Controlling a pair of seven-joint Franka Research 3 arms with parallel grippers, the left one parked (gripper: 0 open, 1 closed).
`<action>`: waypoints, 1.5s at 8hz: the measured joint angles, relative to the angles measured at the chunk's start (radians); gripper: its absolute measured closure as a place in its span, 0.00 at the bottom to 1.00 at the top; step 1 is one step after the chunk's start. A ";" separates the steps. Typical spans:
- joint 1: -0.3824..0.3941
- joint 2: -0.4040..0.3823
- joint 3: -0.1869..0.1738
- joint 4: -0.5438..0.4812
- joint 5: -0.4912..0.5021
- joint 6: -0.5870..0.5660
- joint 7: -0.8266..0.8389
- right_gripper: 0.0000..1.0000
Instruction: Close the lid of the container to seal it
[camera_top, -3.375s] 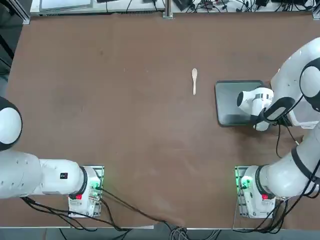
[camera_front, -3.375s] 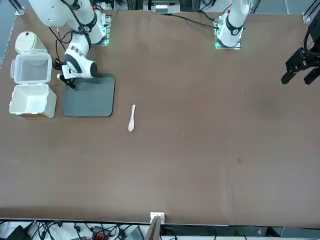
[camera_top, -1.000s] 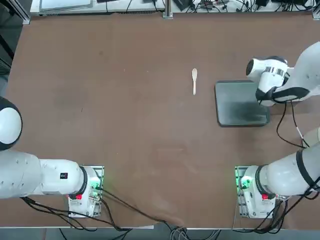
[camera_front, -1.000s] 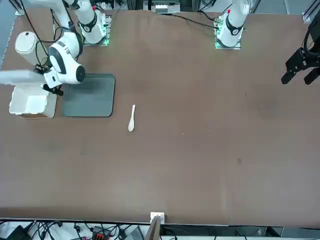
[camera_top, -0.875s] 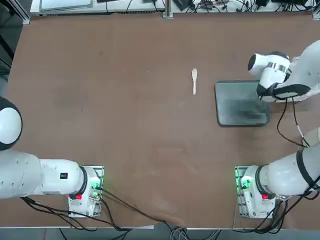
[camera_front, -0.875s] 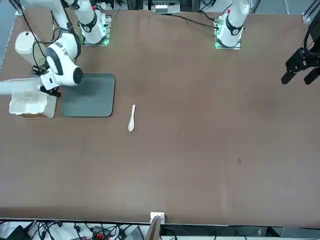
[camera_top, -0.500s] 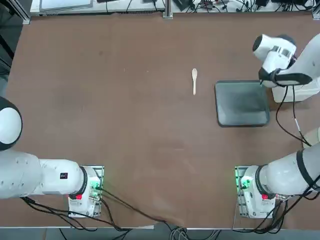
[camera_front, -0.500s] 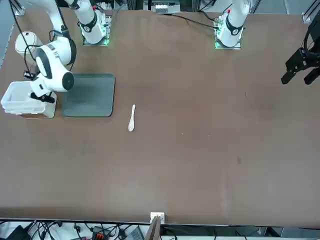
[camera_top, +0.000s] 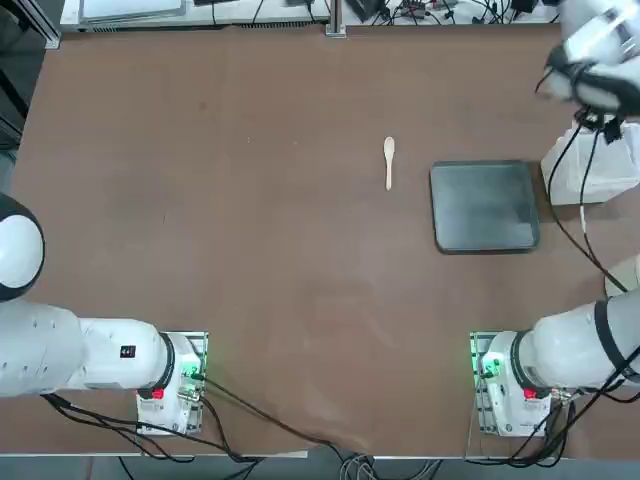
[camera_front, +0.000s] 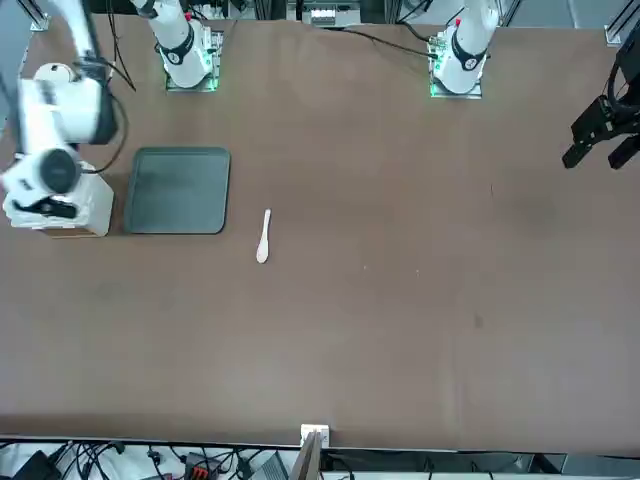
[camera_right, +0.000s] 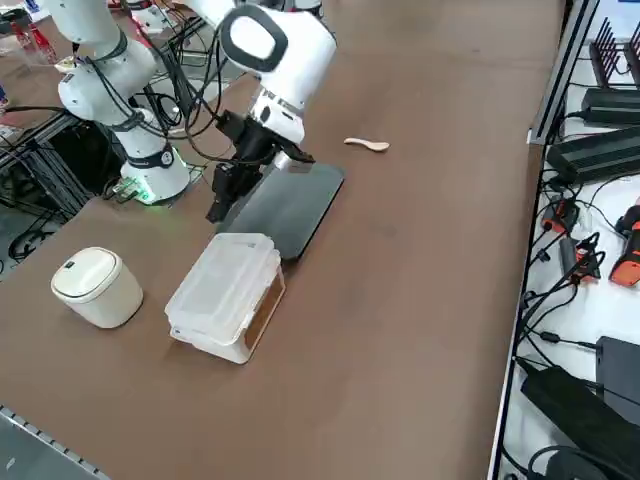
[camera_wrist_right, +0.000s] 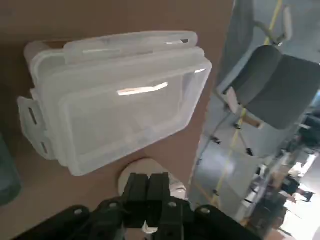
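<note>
Translucent plastic: the lid lies flat on the container, just beside the grey tray. Your right gripper hangs above, fingers closed on nothing. Press down on each edge; check that both latches seat.

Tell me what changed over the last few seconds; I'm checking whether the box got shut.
The translucent whitish plastic lid, earlier flipped open beside its box, now lies down on the small translucent white container. The right gripper, fingers shut and holding nothing, pushed it over and has lifted clear above the container. The tray, pale wooden spoon and small round white canister stayed put.
</note>
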 joint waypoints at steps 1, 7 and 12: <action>-0.048 -0.015 -0.001 0.022 0.071 0.056 -0.044 0.98; -0.239 -0.076 -0.004 -0.175 0.135 0.528 -0.239 0.98; -0.276 -0.041 -0.004 -0.261 0.137 0.724 -0.264 0.98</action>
